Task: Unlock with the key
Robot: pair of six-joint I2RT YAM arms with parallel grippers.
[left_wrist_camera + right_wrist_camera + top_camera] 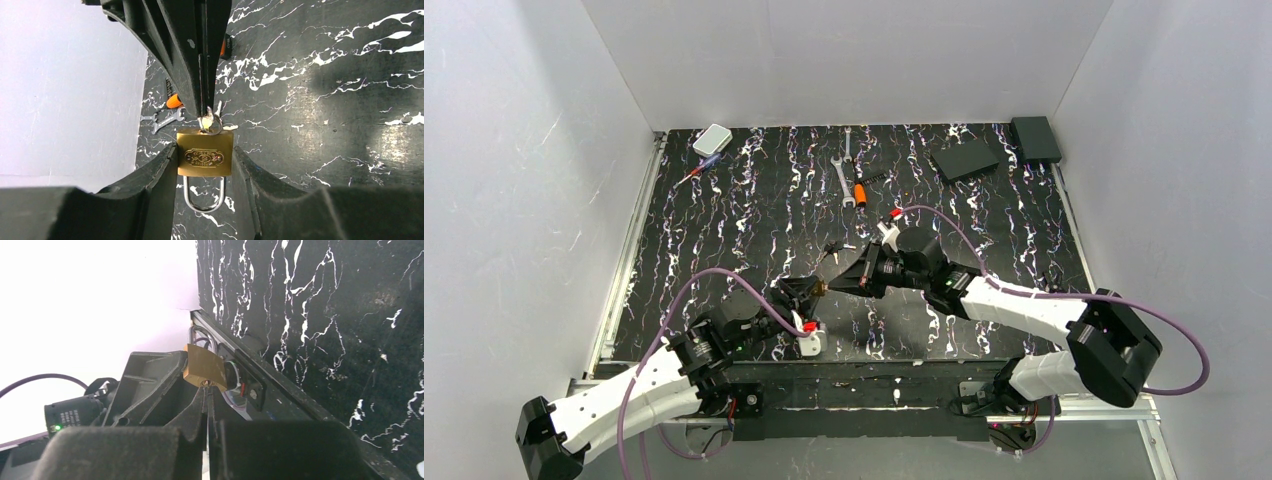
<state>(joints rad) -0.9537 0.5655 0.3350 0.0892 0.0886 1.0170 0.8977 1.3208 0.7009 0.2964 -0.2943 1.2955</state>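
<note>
My left gripper (204, 156) is shut on the small brass padlock (205, 154), one finger on each side of its body, and holds it above the table. The steel shackle (202, 196) points back toward the wrist and looks closed. My right gripper (206, 394) is shut on the key (211, 123), whose silvery metal and small ring show at the padlock's keyhole end. In the right wrist view the shut fingertips meet the keyhole of the padlock (202, 366), and the key blade is hidden. In the top view the two grippers meet tip to tip: left gripper (800, 296), padlock (821, 289), right gripper (842, 284).
Silver wrenches (844, 176) and an orange-handled tool (861, 191) lie at the back middle. A small dark bunch (831, 249) lies just behind the grippers. A white box (712, 139) and a screwdriver (696, 172) are back left. Two dark boxes (964, 160) (1035, 138) are back right.
</note>
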